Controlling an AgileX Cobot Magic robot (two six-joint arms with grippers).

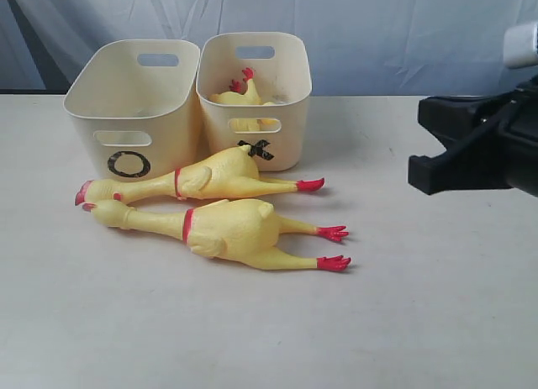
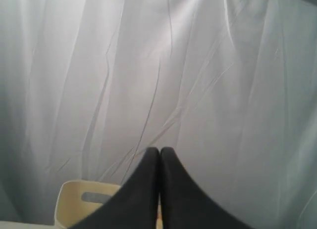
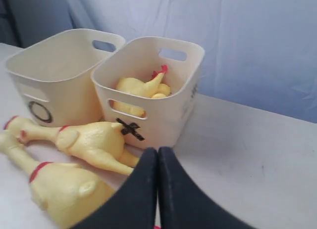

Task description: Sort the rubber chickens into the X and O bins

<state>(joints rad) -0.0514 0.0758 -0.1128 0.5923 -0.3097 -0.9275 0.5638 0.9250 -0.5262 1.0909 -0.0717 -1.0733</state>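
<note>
In the exterior view, the O bin (image 1: 134, 112) and the X bin (image 1: 256, 103) are standing side by side at the back of the worktop (image 1: 420, 305), walls touching or nearly so. A third chicken (image 1: 242, 90) is already sitting inside the X bin, red comb poking up. Two more are lying on the worktop just in front of the bins, heads toward the O side and feet pointing the other way. The rear chicken (image 1: 210, 177) is partly covering the X mark, and the front chicken (image 1: 227, 231) is lying just beside it. The right arm (image 1: 479, 145) is hanging at the right edge, well apart from the toys.

In the left wrist view, the left gripper (image 2: 159, 152) is showing its fingers pressed together with nothing between them. It is facing the pale curtain (image 2: 198, 66). Only a cream bin corner (image 2: 84, 199) is peeking in, and which bin it belongs to I cannot tell.

In the right wrist view, the right gripper (image 3: 157, 155) is likewise pressed together and empty, pointing toward the X bin with both loose chickens lying near its tips.

By my reading, one chicken is sorted and the pick of the next is not yet begun. The next move is calling for spreading a gripper, lowering over a chicken's narrow neck or body, and lifting it clear of its neighbour.
</note>
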